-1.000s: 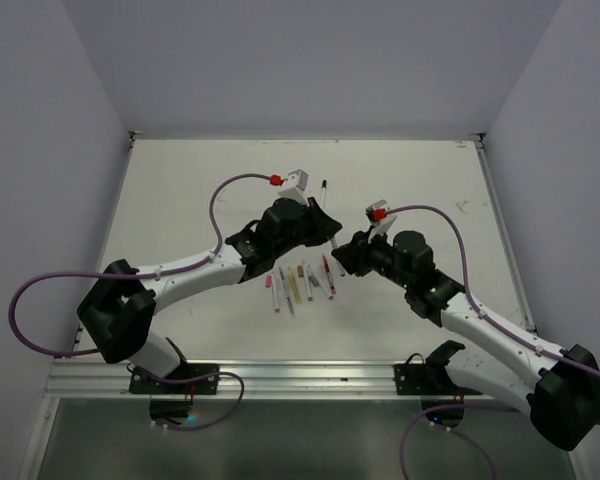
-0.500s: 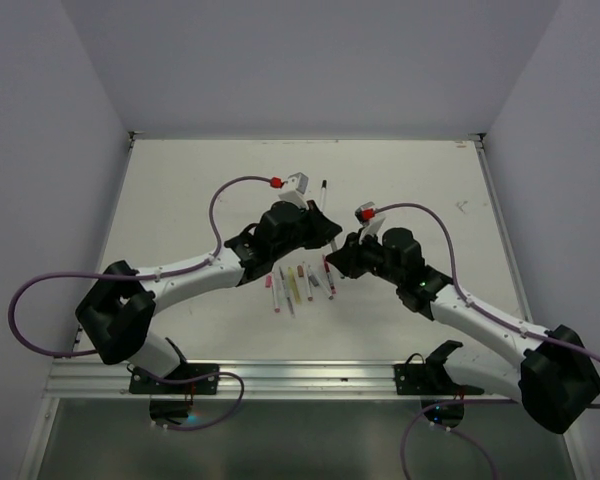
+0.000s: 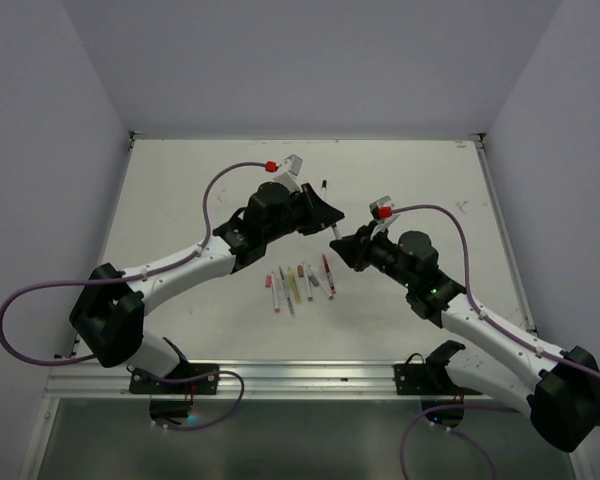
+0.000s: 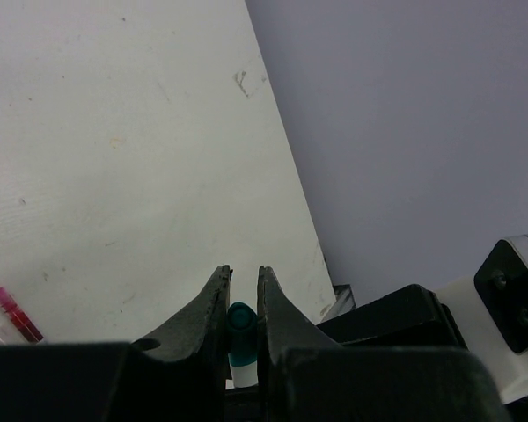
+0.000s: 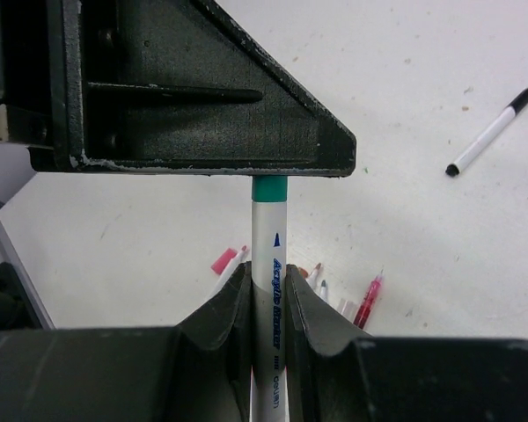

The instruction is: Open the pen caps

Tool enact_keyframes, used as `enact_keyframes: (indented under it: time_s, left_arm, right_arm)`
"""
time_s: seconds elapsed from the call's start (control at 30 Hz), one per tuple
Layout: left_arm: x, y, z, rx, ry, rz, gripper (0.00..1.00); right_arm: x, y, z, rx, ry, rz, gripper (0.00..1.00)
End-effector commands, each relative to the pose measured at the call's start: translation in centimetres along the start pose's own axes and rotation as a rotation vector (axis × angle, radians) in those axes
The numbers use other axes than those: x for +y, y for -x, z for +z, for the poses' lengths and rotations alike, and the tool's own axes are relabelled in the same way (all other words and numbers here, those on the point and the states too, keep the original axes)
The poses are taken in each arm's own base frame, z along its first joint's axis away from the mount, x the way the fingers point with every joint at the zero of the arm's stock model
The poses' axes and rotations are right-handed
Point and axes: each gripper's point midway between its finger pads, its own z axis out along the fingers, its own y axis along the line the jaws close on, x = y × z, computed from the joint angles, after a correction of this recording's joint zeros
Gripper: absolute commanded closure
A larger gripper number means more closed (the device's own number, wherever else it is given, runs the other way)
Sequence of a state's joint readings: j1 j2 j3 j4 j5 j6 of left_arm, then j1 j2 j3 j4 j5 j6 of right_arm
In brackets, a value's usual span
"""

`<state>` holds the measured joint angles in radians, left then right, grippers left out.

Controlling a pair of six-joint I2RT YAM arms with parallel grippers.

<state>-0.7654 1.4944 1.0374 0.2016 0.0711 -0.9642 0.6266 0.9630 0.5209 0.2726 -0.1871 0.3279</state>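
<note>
Pen (image 5: 270, 237), blue-lettered, clamped by right gripper (image 5: 267, 271), green cap (image 4: 240, 318) clamped by left gripper (image 4: 243, 274)

White tabletop (image 3: 180, 190), plain pale-lilac walls (image 3: 310, 60) on 3 sides, alu rail (image 3: 300, 378) at near edge, soft even light

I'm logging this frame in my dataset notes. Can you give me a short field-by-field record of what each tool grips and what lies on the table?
left tool: shut on the small green plastic pen cap
right tool: shut on the slim white pen barrel, below the cap
cap state: seated on the barrel, not yet pulled off
pen position: held in the air between both arms, above the table
on table: row of thin pens side by side; white pen with a black cap lying apart
</note>
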Motion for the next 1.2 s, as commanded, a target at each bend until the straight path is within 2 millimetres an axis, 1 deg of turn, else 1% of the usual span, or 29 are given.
enact_keyframes:
  time_s: [0.0,0.03,0.13,0.17,0.43,0.53,0.57,0.6,0.67,0.7,0.73,0.77,0.8,0.83,0.87,0.9,0.93,0.97,1.0,1.03,1.07,1.1,1.13,1.17]
  left_arm:
    - [0.9,16.8,-3.5,-0.524,0.128,-0.022,1.00]
    - [1.1,18.0,-3.8,-0.547,0.137,-0.027,1.00]
    - [1.8,19.5,-4.3,-0.581,0.154,-0.054,1.00]
    - [2.3,20.2,-4.7,-0.596,0.168,-0.066,1.00]
    - [5.4,23.2,-6.3,-0.680,0.219,-0.160,1.00]
    - [6.0,23.4,-6.1,-0.662,0.224,-0.154,1.00]
    - [5.8,22.9,-5.7,-0.625,0.211,-0.130,1.00]
    - [6.0,22.2,-5.0,-0.589,0.208,-0.117,1.00]
    - [6.2,19.9,-3.7,-0.480,0.201,-0.083,1.00]
    - [7.1,18.6,-2.7,-0.429,0.221,-0.076,1.00]
    - [7.3,16.5,-1.9,-0.357,0.239,-0.061,1.00]
    - [7.5,15.0,-1.3,-0.308,0.254,-0.027,1.00]
    - [8.2,13.2,-0.5,-0.256,0.279,-0.012,1.00]
    - [7.8,10.2,0.4,-0.177,0.291,0.011,1.00]
    - [8.3,8.1,0.7,-0.119,0.322,0.030,1.00]
    - [8.4,5.0,1.6,-0.047,0.332,0.045,1.00]
    - [9.1,2.9,1.7,0.007,0.361,0.052,1.00]
    - [9.3,1.3,2.0,0.044,0.373,0.059,1.00]
    - [10.2,-0.4,2.4,0.082,0.399,0.065,1.00]
    - [10.2,-2.8,2.5,0.132,0.407,0.080,0.97]
    - [10.6,-4.0,2.6,0.158,0.425,0.085,0.97]
    - [11.6,-5.5,2.9,0.195,0.453,0.084,0.97]
    - [11.6,-7.2,2.9,0.232,0.459,0.088,0.97]
    - [11.8,-8.0,3.0,0.251,0.461,0.081,0.97]
  right_arm:
    - [-0.7,-5.4,-1.8,0.170,-0.004,0.000,1.00]
    - [-0.6,-5.4,-1.8,0.171,-0.001,-0.001,1.00]
    - [-0.4,-5.4,-2.0,0.165,0.009,-0.004,1.00]
    - [-0.5,-5.5,-2.0,0.166,0.009,-0.004,1.00]
    - [-0.2,-5.5,-2.1,0.159,0.029,-0.008,1.00]
    - [-0.3,-5.4,-2.1,0.157,0.016,-0.006,1.00]
    - [-0.5,-5.4,-2.2,0.157,0.004,-0.005,1.00]
    - [-1.2,-5.2,-2.1,0.147,-0.038,-0.004,1.00]
    - [-2.2,-5.3,-2.2,0.154,-0.102,0.017,1.00]
    - [-3.5,-5.4,-2.4,0.152,-0.179,0.021,1.00]
    - [-4.1,-5.3,-2.4,0.149,-0.216,0.024,1.00]
    - [-4.8,-5.2,-2.5,0.146,-0.264,0.042,1.00]
    - [-6.2,-5.8,-2.8,0.169,-0.344,0.043,1.00]
    - [-6.7,-5.1,-2.7,0.154,-0.379,0.046,1.00]
    - [-7.4,-5.6,-2.9,0.175,-0.417,0.057,1.00]
    - [-8.0,-6.2,-3.0,0.197,-0.448,0.060,1.00]
    - [-8.4,-6.0,-2.9,0.195,-0.471,0.065,1.00]
    - [-8.5,-6.0,-2.8,0.192,-0.480,0.079,1.00]
    - [-8.8,-6.4,-2.6,0.200,-0.491,0.088,1.00]
    - [-8.9,-6.4,-2.5,0.202,-0.494,0.095,1.00]
    - [-9.1,-6.5,-2.3,0.206,-0.501,0.106,1.00]
    - [-9.4,-6.9,-2.2,0.220,-0.512,0.113,1.00]
    - [-9.9,-7.4,-1.9,0.241,-0.530,0.122,1.00]
    - [-10.1,-7.7,-1.7,0.254,-0.539,0.129,1.00]
